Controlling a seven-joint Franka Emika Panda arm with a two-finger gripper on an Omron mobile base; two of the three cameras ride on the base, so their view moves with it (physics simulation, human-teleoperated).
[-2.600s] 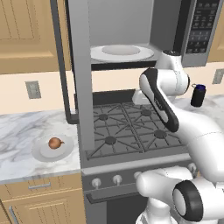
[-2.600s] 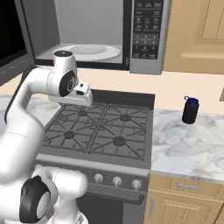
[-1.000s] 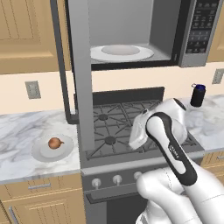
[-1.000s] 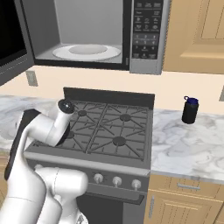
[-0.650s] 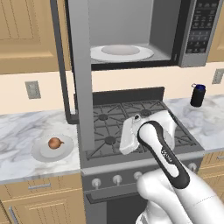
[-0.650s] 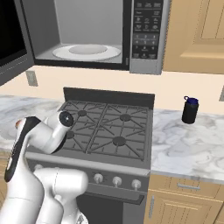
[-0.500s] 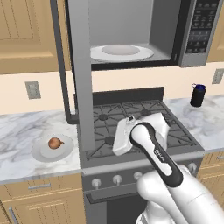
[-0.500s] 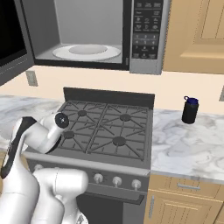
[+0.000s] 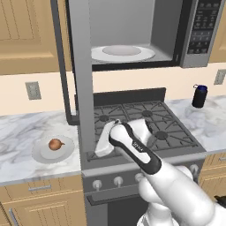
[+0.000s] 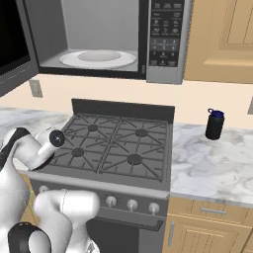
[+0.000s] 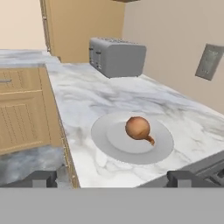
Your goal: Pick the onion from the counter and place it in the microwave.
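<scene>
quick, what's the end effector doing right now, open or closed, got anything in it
End effector: open, holding nothing. Its fingertips sit wide apart, short of the onion, which lies on its plate on the counter.

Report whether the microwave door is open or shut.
Open. The microwave door is swung out to the left, leaving the white turntable inside exposed.

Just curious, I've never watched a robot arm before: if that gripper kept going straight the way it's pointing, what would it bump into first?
Probably the onion on its grey plate, centred ahead of the open gripper; nothing lies between, though depth is hard to judge.
</scene>
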